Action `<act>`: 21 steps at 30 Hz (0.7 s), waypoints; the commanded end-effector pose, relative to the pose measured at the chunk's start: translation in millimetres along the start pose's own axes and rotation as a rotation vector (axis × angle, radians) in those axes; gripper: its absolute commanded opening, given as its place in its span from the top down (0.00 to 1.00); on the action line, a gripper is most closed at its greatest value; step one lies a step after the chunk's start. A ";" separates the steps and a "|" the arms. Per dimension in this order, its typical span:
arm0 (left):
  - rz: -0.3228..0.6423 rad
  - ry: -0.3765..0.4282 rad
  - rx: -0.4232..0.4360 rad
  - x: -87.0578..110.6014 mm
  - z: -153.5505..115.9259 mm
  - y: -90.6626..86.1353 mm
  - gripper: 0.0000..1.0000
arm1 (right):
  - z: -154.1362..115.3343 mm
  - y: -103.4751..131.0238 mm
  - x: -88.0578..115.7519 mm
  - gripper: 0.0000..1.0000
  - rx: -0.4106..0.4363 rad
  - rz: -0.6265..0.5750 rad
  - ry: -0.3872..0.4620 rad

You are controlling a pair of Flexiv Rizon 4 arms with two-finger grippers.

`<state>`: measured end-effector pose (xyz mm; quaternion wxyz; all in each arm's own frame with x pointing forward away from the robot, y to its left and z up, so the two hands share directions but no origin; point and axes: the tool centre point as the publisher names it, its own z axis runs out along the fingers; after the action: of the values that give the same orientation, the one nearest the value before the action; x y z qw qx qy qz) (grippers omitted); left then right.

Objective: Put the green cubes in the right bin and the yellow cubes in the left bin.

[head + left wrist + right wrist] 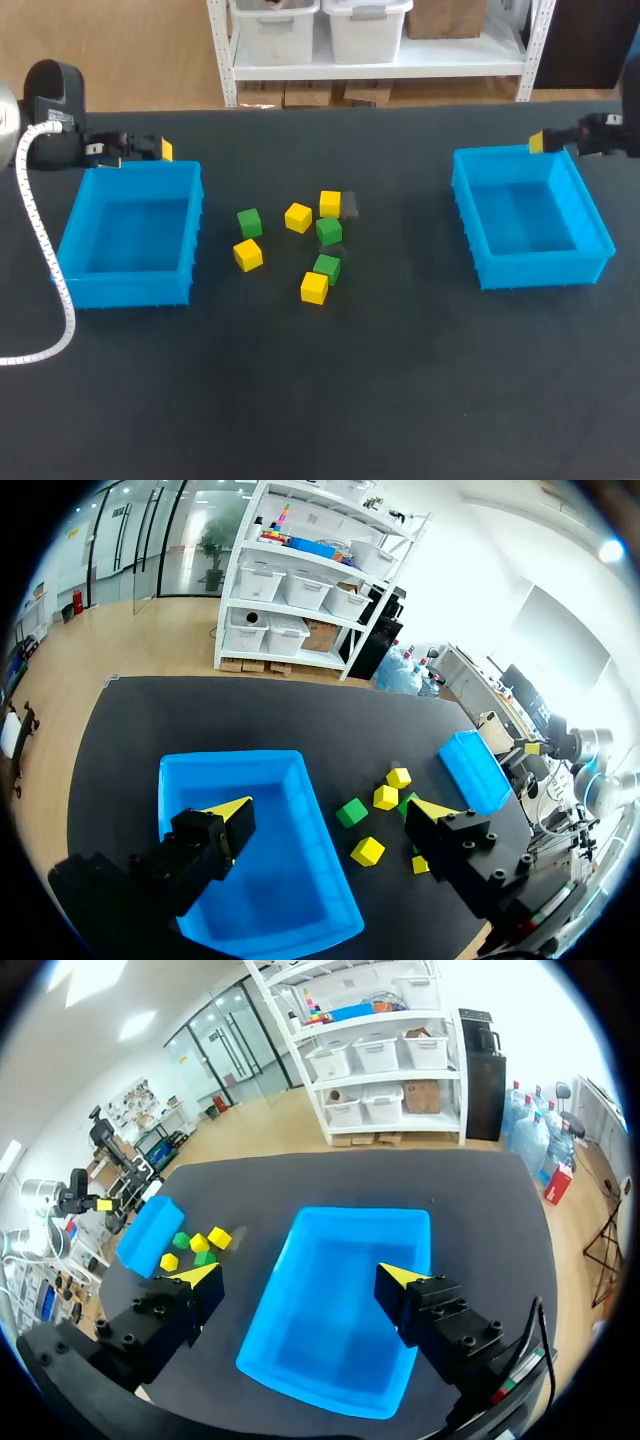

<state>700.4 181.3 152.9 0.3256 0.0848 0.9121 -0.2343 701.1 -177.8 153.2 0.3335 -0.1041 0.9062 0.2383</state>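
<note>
Currently all seven cubes lie on the dark table (400, 400), in a loose group between the two blue bins, somewhat nearer to the left bin (130, 288) than to the right bin (545, 272). The three green cubes (328, 231) and the four yellow cubes (298, 217) are mixed together. One green cube sits just beside a yellow one at the far side of the group. Another green cube sits just beside the yellow one that is nearest to the front edge of the table.

The left bin stands near the left edge of the table and the right bin near the right edge, well apart from each other.

The left gripper (332, 810) hangs above the far rim of the left bin. Its fingers are spread wide and nothing is between them except the bin below. The right gripper (298, 1276) hangs above the far rim of the right bin, close to the bin's far right corner. Its fingers are also spread wide and hold nothing.
</note>
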 end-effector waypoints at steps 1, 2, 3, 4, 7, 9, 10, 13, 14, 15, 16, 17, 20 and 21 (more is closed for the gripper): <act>0.003 -0.007 0.013 1.7 -0.4 2.8 0.00 | 7.9 7.0 -9.0 0.00 0.008 -0.010 0.013; 0.003 -0.007 0.013 1.7 -0.4 2.8 0.00 | 9.3 8.8 -10.1 0.00 0.010 -0.014 0.017; 0.003 -0.007 0.013 1.7 -0.4 2.8 0.00 | 10.7 10.6 -11.4 0.00 0.012 -0.017 0.020; 0.003 -0.007 0.013 1.7 -0.4 2.8 0.00 | 12.8 12.8 -12.4 0.00 0.018 -0.026 0.033; 0.003 -0.007 0.013 1.7 -0.4 2.8 0.00 | 20.7 23.1 -15.3 0.00 0.022 -0.051 0.062; 0.003 -0.007 0.013 1.7 -0.4 2.8 0.00 | 27.0 32.5 -16.9 0.00 0.034 -0.070 0.090; 0.003 -0.007 0.013 1.7 -0.4 2.8 0.00 | 30.5 37.9 -17.7 0.00 0.031 -0.074 0.101; 0.003 -0.007 0.013 1.7 -0.4 2.8 0.00 | 40.2 52.2 -18.9 0.00 0.051 -0.097 0.143; 0.003 -0.007 0.013 1.7 -0.4 2.8 0.00 | 44.7 58.9 -19.1 0.00 0.053 -0.105 0.160; 0.003 -0.007 0.013 1.7 -0.4 2.8 0.00 | 48.5 64.0 -19.0 0.00 0.059 -0.105 0.175; 0.003 -0.007 0.013 1.7 -0.4 2.8 0.00 | 52.1 69.0 -18.9 0.00 0.064 -0.109 0.187; 0.003 -0.007 0.013 1.7 -0.4 2.8 0.00 | 56.0 74.1 -18.5 0.00 0.064 -0.110 0.197; 0.003 -0.007 0.013 1.7 -0.4 2.8 0.00 | 69.7 88.7 -15.0 0.00 0.072 -0.131 0.229; 0.003 -0.007 0.013 1.7 -0.4 2.8 0.00 | 74.6 92.5 -13.1 0.00 0.081 -0.145 0.240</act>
<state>700.4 181.3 152.8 0.3256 0.0848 0.9121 -0.2343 711.7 -78.1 151.9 0.2492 -0.1844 0.9325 0.1853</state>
